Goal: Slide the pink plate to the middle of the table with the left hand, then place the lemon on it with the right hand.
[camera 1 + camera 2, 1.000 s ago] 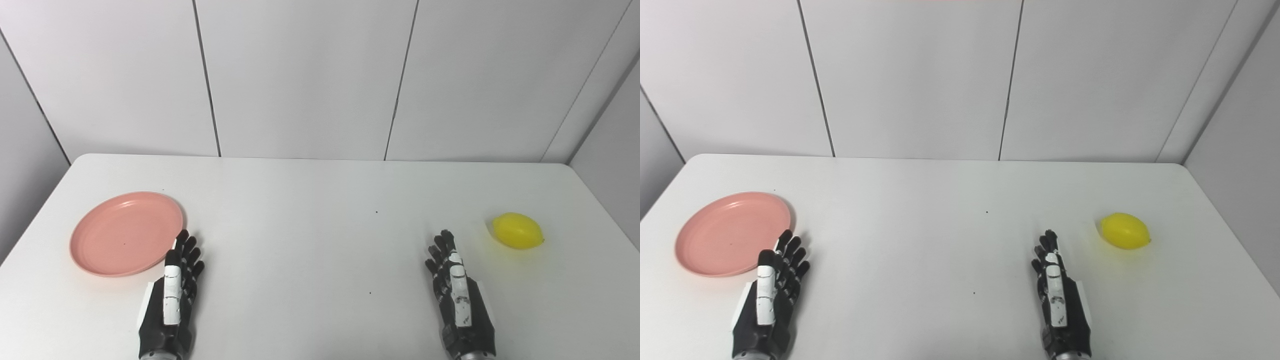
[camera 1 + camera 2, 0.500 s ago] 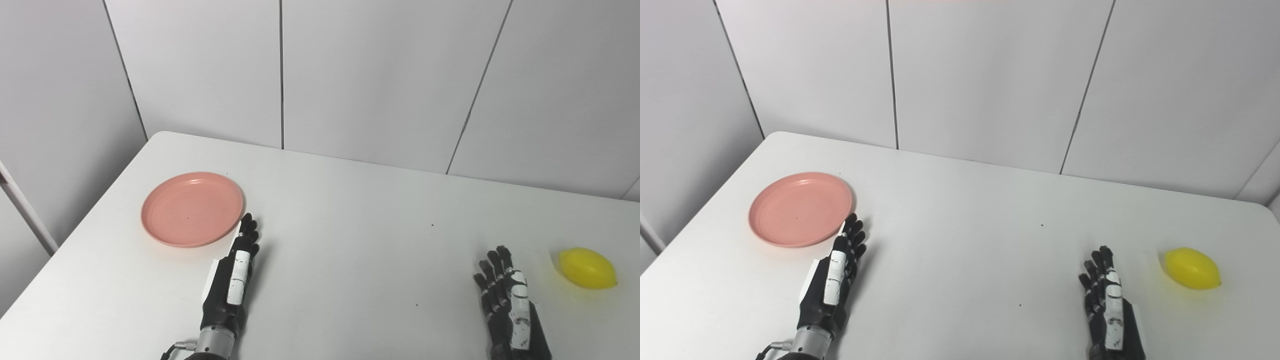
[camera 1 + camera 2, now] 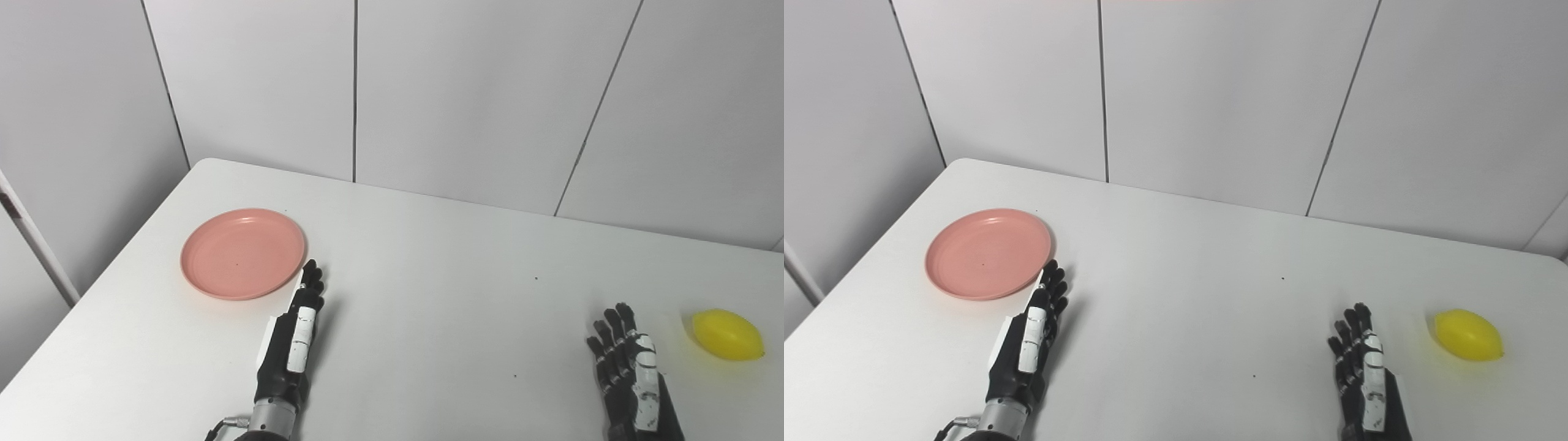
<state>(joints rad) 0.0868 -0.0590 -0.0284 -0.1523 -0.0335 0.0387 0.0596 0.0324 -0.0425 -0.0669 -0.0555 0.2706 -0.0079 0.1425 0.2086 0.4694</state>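
Both head cameras look down from above the near table (image 3: 429,318) edge toward the far wall (image 3: 465,92), angled slightly left. Mid distance. Side-by-side viewpoints, nearly the whole tabletop shared.

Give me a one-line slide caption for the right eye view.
Both hands, left hand and right hand, open on the white table; pink plate empty at left, lemon at right.
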